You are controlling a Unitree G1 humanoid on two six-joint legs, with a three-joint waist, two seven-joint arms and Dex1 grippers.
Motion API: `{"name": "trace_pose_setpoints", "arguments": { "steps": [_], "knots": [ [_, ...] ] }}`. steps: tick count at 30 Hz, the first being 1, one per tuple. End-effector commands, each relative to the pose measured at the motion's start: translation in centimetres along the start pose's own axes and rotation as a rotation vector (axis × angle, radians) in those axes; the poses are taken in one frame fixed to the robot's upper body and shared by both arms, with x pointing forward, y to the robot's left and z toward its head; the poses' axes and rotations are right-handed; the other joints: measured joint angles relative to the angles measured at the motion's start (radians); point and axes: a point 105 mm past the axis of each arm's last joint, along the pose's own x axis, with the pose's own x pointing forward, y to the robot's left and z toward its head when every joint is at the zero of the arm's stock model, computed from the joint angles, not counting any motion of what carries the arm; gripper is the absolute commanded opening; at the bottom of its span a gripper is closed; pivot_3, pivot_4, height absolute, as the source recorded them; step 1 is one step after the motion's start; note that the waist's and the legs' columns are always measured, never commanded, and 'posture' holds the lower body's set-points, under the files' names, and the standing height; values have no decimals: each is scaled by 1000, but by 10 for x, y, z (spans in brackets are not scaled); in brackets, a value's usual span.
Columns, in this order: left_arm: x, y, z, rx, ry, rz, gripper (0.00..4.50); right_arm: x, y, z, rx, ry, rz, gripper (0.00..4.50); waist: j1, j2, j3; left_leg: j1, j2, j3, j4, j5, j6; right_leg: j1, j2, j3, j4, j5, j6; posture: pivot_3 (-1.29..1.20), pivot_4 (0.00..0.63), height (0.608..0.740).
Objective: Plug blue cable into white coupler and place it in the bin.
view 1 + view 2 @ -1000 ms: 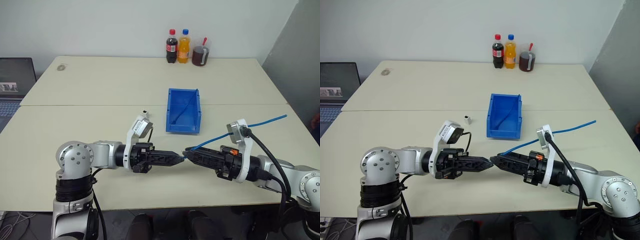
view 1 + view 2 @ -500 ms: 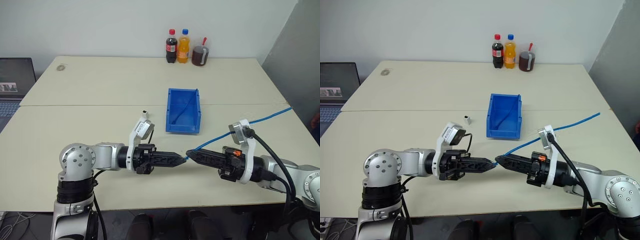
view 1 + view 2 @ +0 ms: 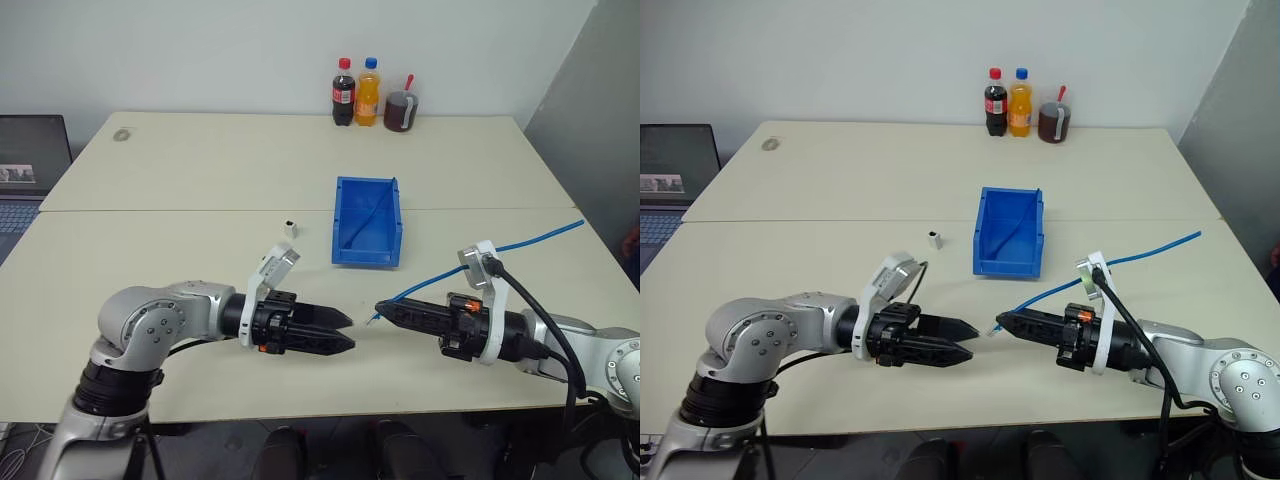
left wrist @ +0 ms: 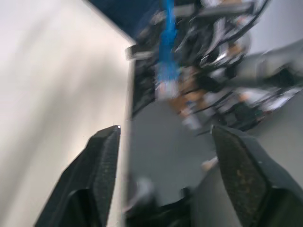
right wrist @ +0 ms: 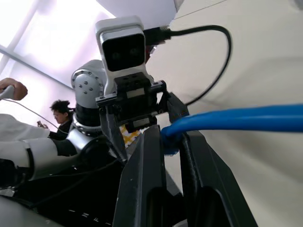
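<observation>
My right gripper (image 3: 379, 308) is shut on the blue cable (image 5: 246, 118) just behind its plug, which pokes out past the fingertips toward my left gripper. From there the cable (image 3: 540, 237) trails back to the table's right edge. Facing it across a small gap, my left gripper (image 3: 350, 332) is open and holds nothing; its black fingers (image 4: 94, 184) stand wide apart in the left wrist view. The white coupler (image 3: 289, 228) stands alone on the table, beyond my left gripper and left of the bin (image 3: 367, 235). The bin is a blue open tray at the table's middle.
A thin blue strand lies inside the bin. Two bottles (image 3: 343, 92) (image 3: 368, 92) and a dark cup (image 3: 401, 110) stand at the table's (image 3: 200, 180) far edge. A laptop (image 3: 25, 170) sits at far left. A person (image 5: 57, 113) is seen in the right wrist view.
My left gripper has opened, let go of the cable's end and drawn back to the left and down. The right gripper keeps the cable and has hardly moved.
</observation>
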Motion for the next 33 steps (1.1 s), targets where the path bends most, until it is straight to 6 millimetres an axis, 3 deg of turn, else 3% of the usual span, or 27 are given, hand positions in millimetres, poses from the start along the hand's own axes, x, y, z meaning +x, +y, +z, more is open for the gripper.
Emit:
{"name": "trace_pose_setpoints", "arguments": {
  "steps": [1,4,12,16,32,33],
  "knots": [
    [-21,68,3,198,-5,399,4132,-5,-5,13,-76,-38,-34,138,5,0,0,0,0,0,0,0,0,0,0,0,0,0,0,0,150,740],
    [-40,113,2,342,-10,688,4461,-5,-11,15,-97,-50,-54,138,14,0,0,-1,1,0,0,0,0,0,0,0,-1,0,0,0,150,740],
    [-28,162,13,376,-145,891,4461,-3,-16,21,-132,-70,-77,138,26,-1,0,-22,1,-2,5,0,0,-17,-5,-2,1,5,2,0,150,740],
    [-26,179,19,355,-162,946,4461,-6,-19,25,-147,-85,-107,138,28,-1,0,-23,-3,-1,8,0,1,-17,-7,-5,1,8,6,0,150,740],
    [-4,184,11,268,-177,845,4461,-15,-21,24,-149,-125,-173,138,19,-1,-1,-28,-3,-3,18,0,1,-15,-6,-14,3,9,7,0,150,740],
    [-4,185,13,265,-181,851,4111,-15,-21,24,-148,-126,-174,138,20,-1,-1,-29,-3,-4,18,0,1,-15,-6,-15,3,9,7,0,150,740]
  ]
}}
